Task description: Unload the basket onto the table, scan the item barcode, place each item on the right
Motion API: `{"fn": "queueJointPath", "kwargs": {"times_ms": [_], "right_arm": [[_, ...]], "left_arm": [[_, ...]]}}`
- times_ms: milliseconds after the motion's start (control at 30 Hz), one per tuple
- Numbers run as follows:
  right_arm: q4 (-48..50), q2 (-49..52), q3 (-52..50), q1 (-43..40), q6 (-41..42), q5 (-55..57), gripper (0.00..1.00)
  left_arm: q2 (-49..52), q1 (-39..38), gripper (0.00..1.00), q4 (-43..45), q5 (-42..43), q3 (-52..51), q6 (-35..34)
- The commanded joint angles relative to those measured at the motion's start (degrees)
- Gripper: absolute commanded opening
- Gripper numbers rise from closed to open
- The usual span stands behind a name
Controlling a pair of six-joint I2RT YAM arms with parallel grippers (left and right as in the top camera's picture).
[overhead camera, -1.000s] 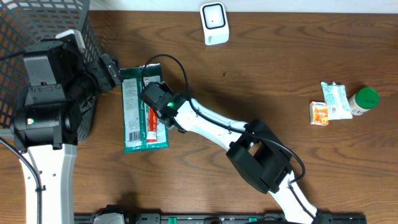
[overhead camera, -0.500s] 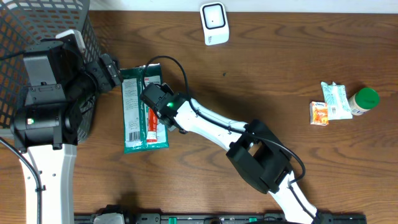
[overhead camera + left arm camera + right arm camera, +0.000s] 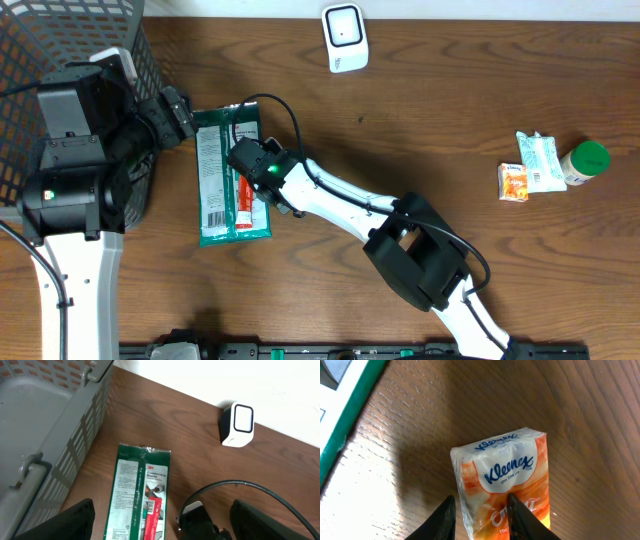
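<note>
On your far left, the grey mesh basket (image 3: 60, 40) stands behind the left claw (image 3: 178, 112), and the left arm hides most of its inside from above. That claw is spread wide with nothing between its fingers. It sits just beside the top corner of the green glove package (image 3: 215, 190), which lies flat with its long axis running near to far.

Your right claw (image 3: 480, 505) hangs over the package's right edge. It is partly open over the near end of the Kleenex packet (image 3: 505, 470). One finger is at the packet's left edge and the other lies across its printed face. The packet's long axis runs straight out from the claw, and its far end points away, tipped slightly left. Its shadow falls to its left on the brown wood-grain desk (image 3: 420, 120).

The white scanner (image 3: 343, 38) stands well beyond this claw and to its right, by the pale wall. Far to the claw's right lie a small orange packet (image 3: 513, 183), a white-and-green packet (image 3: 542, 162) and a green-capped bottle (image 3: 585, 160).
</note>
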Motion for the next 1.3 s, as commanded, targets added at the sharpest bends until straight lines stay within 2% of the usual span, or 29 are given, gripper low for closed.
{"fn": "queueJointPath", "kwargs": {"times_ms": [0, 233, 600, 800, 1267], "right_arm": [[-1.66, 1.33, 2.80, 0.28, -2.36, 0.57, 0.29], [-6.78, 0.70, 9.49, 0.33, -2.73, 0.55, 0.31], [-11.45, 0.70, 9.35, 0.28, -2.71, 0.33, 0.32], [-11.21, 0.72, 8.52, 0.28, -2.69, -0.11, 0.29], [-6.19, 0.72, 2.99, 0.28, -2.71, -0.11, 0.34]], "left_arm": [[-0.04, 0.28, 0.87, -0.02, 0.35, 0.31, 0.70], [-0.04, 0.28, 0.87, -0.02, 0.35, 0.31, 0.70], [-0.04, 0.28, 0.87, -0.02, 0.35, 0.31, 0.70], [-0.04, 0.28, 0.87, -0.02, 0.35, 0.31, 0.70], [-0.04, 0.28, 0.87, -0.02, 0.35, 0.31, 0.70]]}}
